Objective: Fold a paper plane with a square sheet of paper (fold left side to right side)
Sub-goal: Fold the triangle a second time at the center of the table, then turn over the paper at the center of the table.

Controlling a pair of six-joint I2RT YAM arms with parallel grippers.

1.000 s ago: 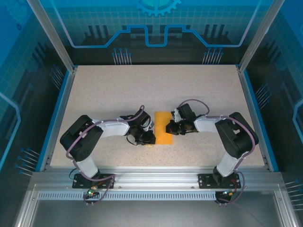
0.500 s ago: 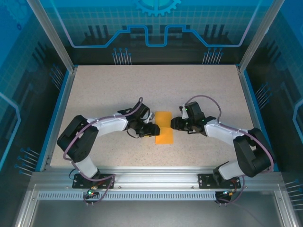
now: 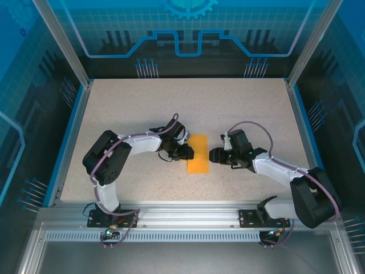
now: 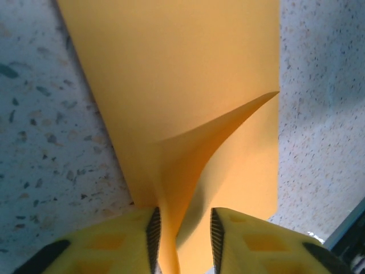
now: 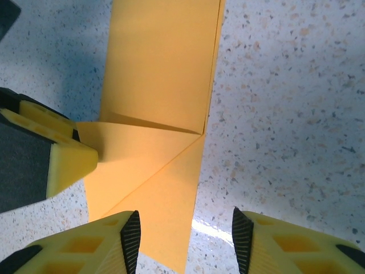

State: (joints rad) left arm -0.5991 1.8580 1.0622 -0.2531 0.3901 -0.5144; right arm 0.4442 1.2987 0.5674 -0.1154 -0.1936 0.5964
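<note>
The square sheet of paper [image 3: 198, 154], bright orange, lies folded into a narrow upright rectangle at the table's middle. My left gripper [image 3: 186, 152] is at its left edge. In the left wrist view a raised flap of the paper [image 4: 188, 85] curls up between the fingers of my left gripper [image 4: 182, 231], against the left pad; the jaws stand a little apart. My right gripper [image 3: 213, 155] is just off the paper's right edge. In the right wrist view the paper [image 5: 162, 74] shows a diagonal triangular fold, and my right gripper [image 5: 186, 235] is open over its near corner.
A yellow finger of the left gripper [image 5: 68, 162] touches the paper's left edge in the right wrist view. Speckled beige tabletop [image 3: 171, 103] spreads around, bounded by blue rails [image 3: 73, 128] and the aluminium front frame [image 3: 182, 214].
My left gripper has moved up and right to the paper's left edge. My right gripper has drawn back to the right, off the paper, and its arm has stretched out.
</note>
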